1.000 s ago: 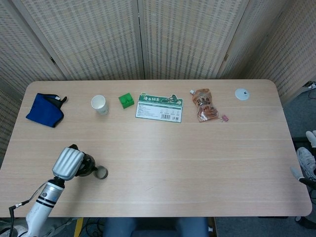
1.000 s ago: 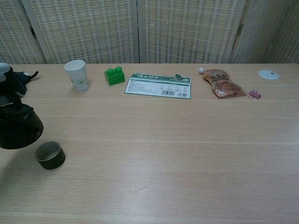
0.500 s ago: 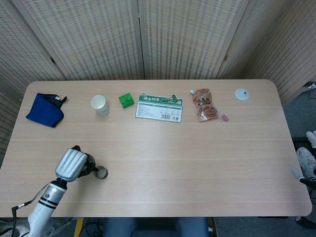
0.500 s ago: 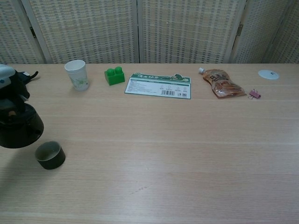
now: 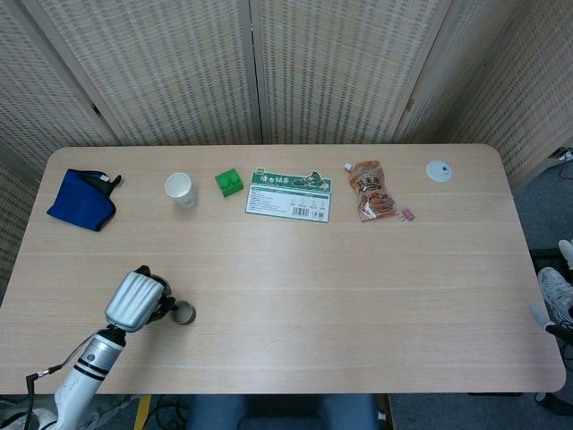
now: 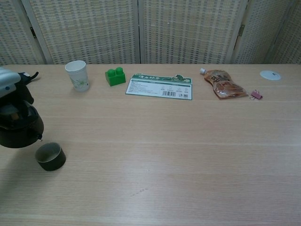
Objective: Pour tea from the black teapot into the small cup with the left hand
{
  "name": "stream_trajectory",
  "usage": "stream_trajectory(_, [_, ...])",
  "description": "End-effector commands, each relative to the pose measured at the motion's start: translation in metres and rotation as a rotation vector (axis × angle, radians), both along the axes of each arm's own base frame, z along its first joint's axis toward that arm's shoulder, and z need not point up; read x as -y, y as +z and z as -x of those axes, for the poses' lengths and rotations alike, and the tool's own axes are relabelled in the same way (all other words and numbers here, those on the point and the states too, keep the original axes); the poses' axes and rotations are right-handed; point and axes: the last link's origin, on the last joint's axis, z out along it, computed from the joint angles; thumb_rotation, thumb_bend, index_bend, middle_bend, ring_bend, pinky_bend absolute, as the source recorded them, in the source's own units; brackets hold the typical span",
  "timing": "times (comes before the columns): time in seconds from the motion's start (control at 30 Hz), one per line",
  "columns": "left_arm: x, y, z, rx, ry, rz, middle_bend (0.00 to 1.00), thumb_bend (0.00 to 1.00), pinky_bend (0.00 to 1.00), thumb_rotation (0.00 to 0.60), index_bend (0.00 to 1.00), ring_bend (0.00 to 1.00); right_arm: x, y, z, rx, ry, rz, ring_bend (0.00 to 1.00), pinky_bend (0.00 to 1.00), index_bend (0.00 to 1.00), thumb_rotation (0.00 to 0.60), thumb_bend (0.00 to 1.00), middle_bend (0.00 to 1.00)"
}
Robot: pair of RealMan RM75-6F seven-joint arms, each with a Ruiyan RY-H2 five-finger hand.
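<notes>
black teapot [image 6: 18, 128] tilted (spout down) | small cup [image 6: 50, 156] upright, beside it

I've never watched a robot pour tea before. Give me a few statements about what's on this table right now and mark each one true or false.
1. The left robot hand holds the black teapot beside the small cup. True.
2. The small cup lies tipped over on its side. False: it stands upright, opening facing up.
3. A green block sits between the white paper cup and the green card. True.
4. The blue cloth is draped over the teapot. False: it lies apart, near the table's far left corner.
5. The right robot hand rests on the snack pouch. False: neither view shows that hand.
</notes>
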Motion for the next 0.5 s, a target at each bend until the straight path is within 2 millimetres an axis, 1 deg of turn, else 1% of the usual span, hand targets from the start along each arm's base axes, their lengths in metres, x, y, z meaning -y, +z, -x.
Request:
stream_trajectory(0.03, [0.0016, -0.0012, 0.0000, -0.012, -0.014, -0.004, 1.00, 0.39, 0.47, 0.600, 1.00, 1.00, 0.0001, -0.0001, -0.0003, 0.000, 0.001, 0.000, 0.00, 0.00, 0.07, 0.600, 0.14, 0.08])
stream_trajectory(0.5, [0.0055, -0.0061, -0.0022, -0.062, -0.065, -0.020, 1.00, 0.39, 0.47, 0.600, 1.00, 1.00, -0.0011, 0.0008, 0.0006, 0.000, -0.001, 0.004, 0.00, 0.00, 0.07, 0.600, 0.14, 0.08])
